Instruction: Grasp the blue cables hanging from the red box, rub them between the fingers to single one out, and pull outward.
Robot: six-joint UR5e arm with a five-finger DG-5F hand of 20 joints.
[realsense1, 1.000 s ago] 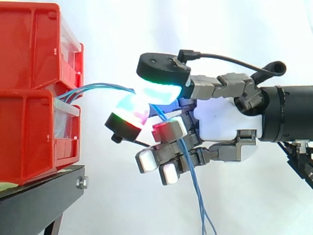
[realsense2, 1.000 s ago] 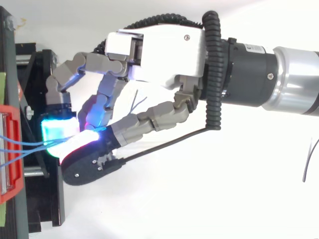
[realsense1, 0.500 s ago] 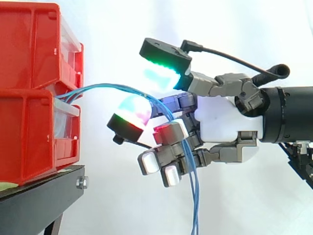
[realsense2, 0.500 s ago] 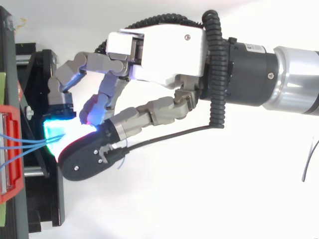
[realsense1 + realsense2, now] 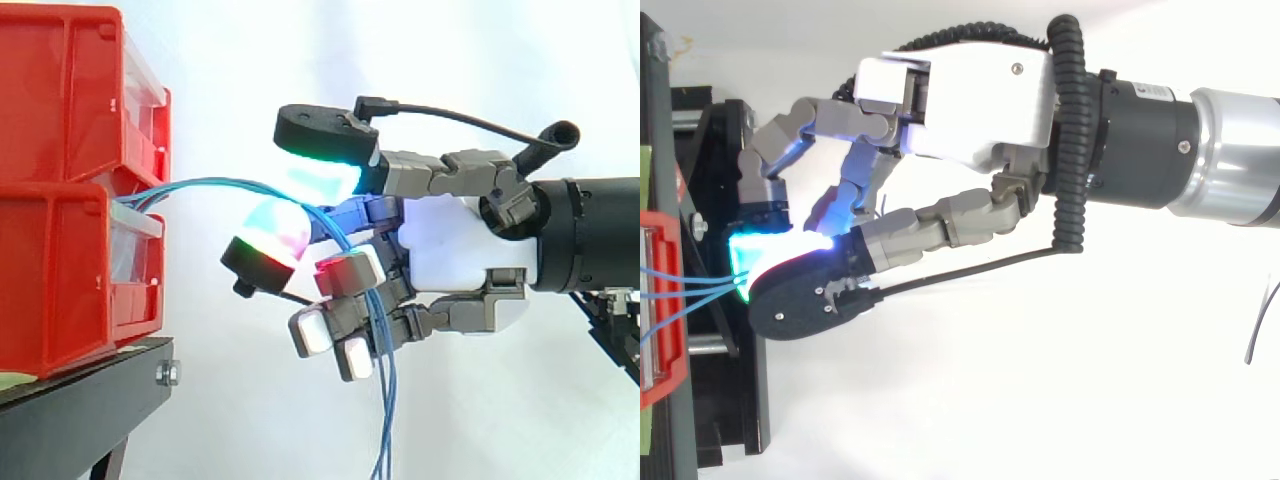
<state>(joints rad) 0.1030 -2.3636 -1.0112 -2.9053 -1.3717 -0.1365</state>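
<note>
The hand (image 5: 450, 245) has a white palm, grey fingers (image 5: 462, 175), green-glowing pads (image 5: 320, 178) and a black wrist (image 5: 590, 235)

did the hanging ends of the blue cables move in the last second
Yes. In the side view the hanging ends of the blue cables swung left, toward the red bins.

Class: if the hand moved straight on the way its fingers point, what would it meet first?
The hand would probably meet the lower red bin, where the blue cables emerge; depth uncertain.
</note>
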